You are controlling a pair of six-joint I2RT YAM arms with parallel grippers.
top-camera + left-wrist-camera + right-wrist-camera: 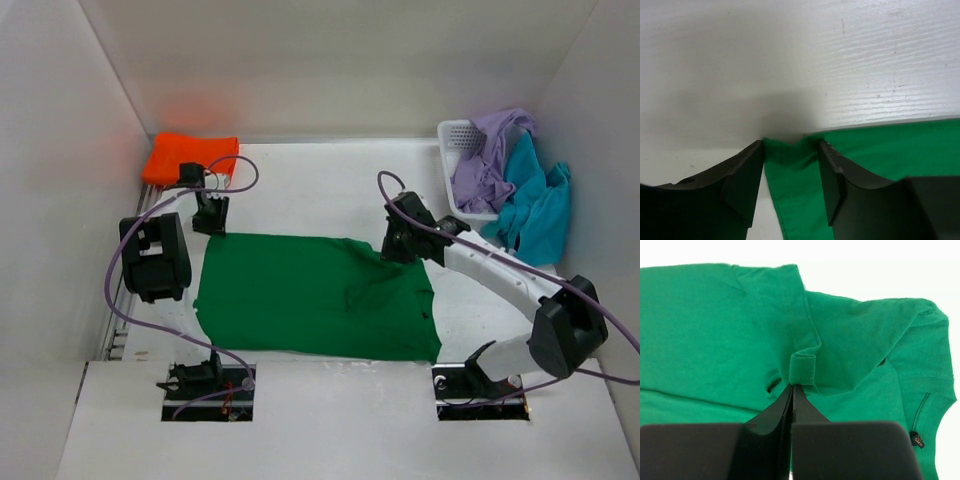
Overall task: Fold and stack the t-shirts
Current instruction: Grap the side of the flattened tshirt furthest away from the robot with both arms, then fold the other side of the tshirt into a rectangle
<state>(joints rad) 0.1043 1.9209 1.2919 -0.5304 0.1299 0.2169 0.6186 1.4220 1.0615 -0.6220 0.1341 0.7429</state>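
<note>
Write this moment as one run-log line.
left end effector: open astride corner of green t-shirt | right end effector: shut on green t-shirt

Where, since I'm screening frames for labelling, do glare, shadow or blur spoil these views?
Top view: sharp, even light; the orange shirt tints the wall. Left wrist: dark shadow on the table ahead of soft fingers. Right wrist: table beyond the green shirt washed out white.

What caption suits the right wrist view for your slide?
Right gripper, shut, pinches a raised fold of the green t-shirt.
</note>
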